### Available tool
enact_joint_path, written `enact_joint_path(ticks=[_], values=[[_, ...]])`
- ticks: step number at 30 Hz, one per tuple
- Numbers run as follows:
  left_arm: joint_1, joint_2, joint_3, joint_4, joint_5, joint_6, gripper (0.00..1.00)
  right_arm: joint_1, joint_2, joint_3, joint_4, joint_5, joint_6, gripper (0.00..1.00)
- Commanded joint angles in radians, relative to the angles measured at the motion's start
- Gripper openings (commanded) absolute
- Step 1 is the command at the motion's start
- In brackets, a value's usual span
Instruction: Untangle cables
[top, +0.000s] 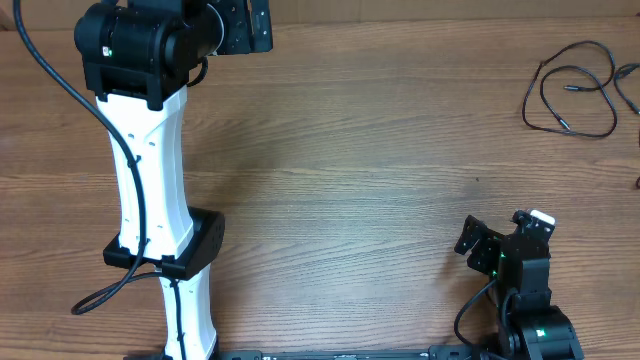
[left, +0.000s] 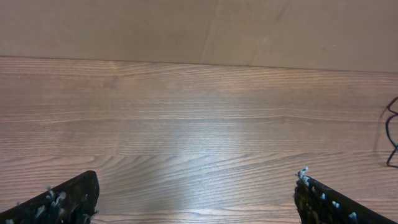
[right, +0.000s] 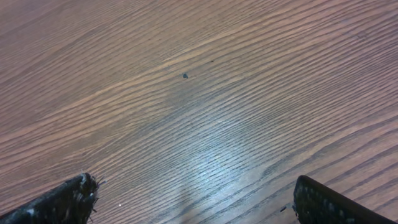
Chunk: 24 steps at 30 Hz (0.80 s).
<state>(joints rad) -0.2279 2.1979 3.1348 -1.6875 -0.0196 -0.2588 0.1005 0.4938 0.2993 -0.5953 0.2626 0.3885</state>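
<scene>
Left gripper (top: 248, 25) hangs over the far side of the counter (top: 350, 180), left of centre, jaws wide apart and empty. Right gripper (top: 503, 235) sits near the front right, jaws likewise spread, holding nothing. Cables (top: 572, 92) lie at the far right corner, well apart from both. Risk, as judged: a pinch where strands cross would drag the whole bundle or tighten the snarl. Cords are thin, black, loosely looped and overlapping, with small silvery plug tips; some run out of the overhead view.
</scene>
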Motion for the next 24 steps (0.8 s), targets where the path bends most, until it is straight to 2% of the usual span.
enact_joint_path(ticks=[1,12,16,24], values=[[-0.002,-0.001,0.007,-0.002,0.021,-0.003,1.00,0.005,-0.005,-0.001,0.003,0.013,0.004,1.00],[-0.002,-0.001,0.007,-0.002,0.021,-0.003,1.00,0.005,-0.005,-0.001,0.003,0.013,0.004,1.00],[-0.003,-0.001,0.005,0.010,0.131,-0.067,1.00,0.005,-0.005,-0.001,0.003,0.013,0.004,1.00],[-0.001,0.001,0.002,-0.002,0.083,0.102,1.00,0.005,-0.005,-0.001,0.003,0.013,0.004,1.00]])
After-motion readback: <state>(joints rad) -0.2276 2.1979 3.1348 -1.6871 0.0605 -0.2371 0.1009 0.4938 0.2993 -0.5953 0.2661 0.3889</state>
